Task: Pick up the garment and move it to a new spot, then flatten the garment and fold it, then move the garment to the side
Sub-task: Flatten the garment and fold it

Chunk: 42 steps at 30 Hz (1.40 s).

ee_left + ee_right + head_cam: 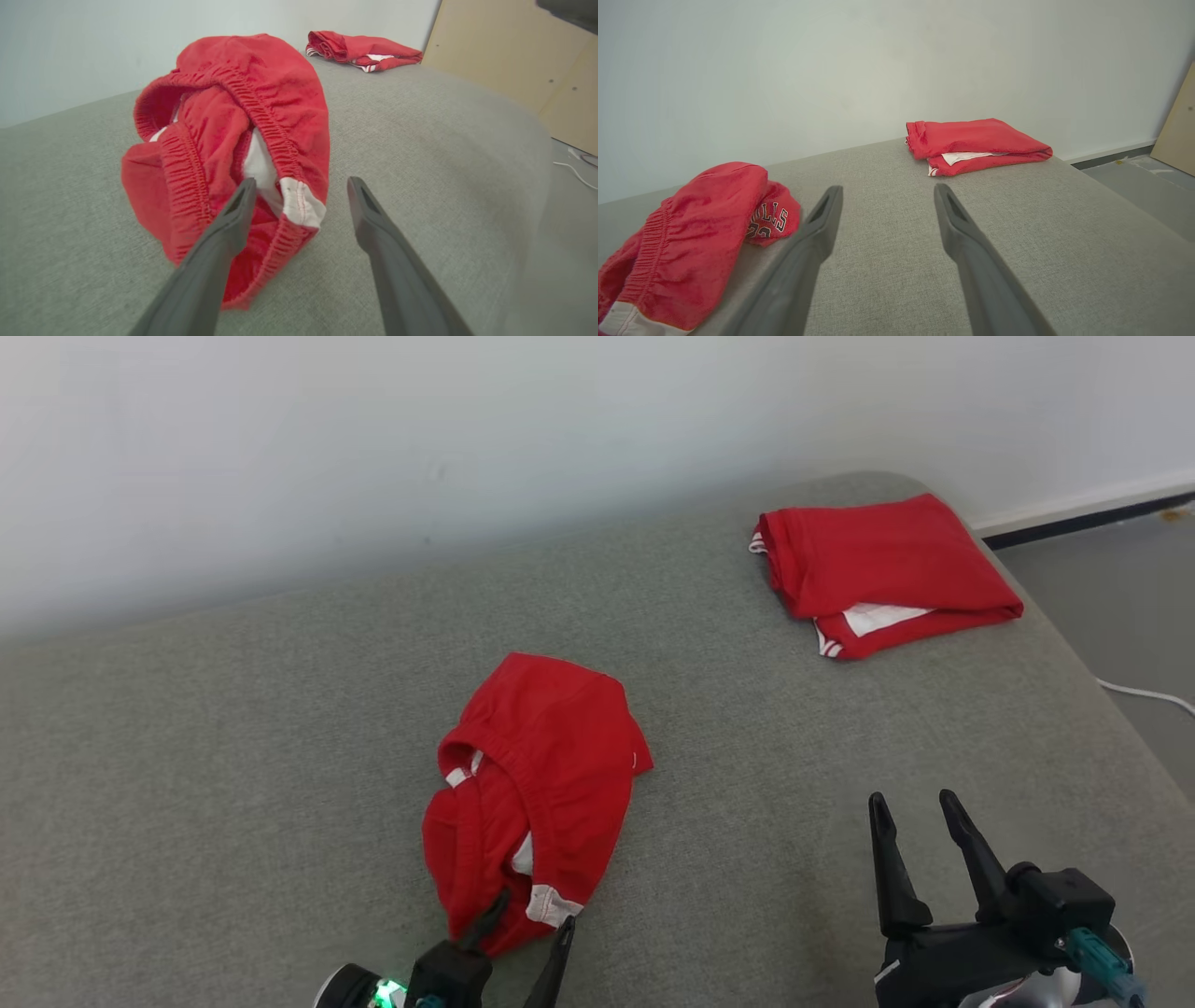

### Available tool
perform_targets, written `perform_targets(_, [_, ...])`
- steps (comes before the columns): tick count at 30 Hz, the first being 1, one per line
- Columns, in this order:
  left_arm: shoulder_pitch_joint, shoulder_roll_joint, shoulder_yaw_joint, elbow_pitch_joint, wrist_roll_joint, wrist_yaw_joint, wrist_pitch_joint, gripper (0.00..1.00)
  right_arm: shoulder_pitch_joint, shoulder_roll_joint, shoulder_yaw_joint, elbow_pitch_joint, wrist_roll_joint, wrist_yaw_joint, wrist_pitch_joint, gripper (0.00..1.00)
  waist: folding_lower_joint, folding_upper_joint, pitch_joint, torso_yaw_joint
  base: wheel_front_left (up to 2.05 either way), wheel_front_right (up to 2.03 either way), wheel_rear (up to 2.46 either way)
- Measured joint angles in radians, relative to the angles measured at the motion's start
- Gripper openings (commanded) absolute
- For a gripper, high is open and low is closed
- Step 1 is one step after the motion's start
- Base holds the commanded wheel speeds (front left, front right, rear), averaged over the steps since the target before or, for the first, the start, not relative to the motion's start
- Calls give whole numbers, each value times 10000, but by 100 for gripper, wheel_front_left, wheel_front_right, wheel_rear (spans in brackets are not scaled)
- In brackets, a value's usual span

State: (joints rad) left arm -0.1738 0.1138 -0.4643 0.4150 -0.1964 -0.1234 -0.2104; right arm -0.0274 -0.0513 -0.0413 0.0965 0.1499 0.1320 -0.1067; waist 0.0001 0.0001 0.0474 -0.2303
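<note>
Both grippers gape empty at the near edge of the grey cushion (280, 709), the left gripper (536, 907) with one finger over the crumpled red Bulls shorts (551, 756) mid-cushion, the right gripper (912, 796) above bare fabric, folded red shorts (878, 565) by the far right corner.

Red garment (537, 784) on couch (233, 756) (L end effector (536, 908) at edge)

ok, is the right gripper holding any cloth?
No, the right gripper stands open over the bare grey cushion, apart from the crumpled red shorts.
</note>
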Motion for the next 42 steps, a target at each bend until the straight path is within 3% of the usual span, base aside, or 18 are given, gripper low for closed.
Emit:
perform_targets(8, [-709,-88,-81,1603,-368,-10,-222,100,-122,-4,-25,138,59,0,-146,100,0,0,329,-537,0,0,0])
perform_targets(9, [-793,-102,-119,1791,-378,-10,-232,40,-122,-2,-35,146,59,-2,-159,100,0,0,331,-555,0,0,0])
perform_targets(11, [-904,-174,-165,2006,-500,-12,-307,0,-122,-2,-73,161,58,0,-159,100,0,0,307,-540,0,0,0])
perform_targets(17, [-1244,-316,-288,1524,-786,-63,-454,0,-79,0,-144,161,56,0,-167,100,0,0,177,-254,0,0,0])
perform_targets(22, [-1372,-337,111,-433,-930,15,-516,0,103,-2,-291,159,56,-2,-155,100,0,0,47,234,0,0,0])
perform_targets(28, [-611,403,1172,-2165,-991,589,-520,0,174,-2,-265,138,69,0,-79,100,0,0,-125,1008,0,0,0])
perform_targets(34, [841,1156,2036,-2123,-1434,1014,-520,0,205,0,-138,151,88,0,-56,100,-1,-1,-259,1706,0,0,0])
perform_targets(42, [2016,963,2499,-888,-2180,1101,-520,0,202,2,-107,146,69,0,98,100,-1,-1,-290,1977,0,0,0])
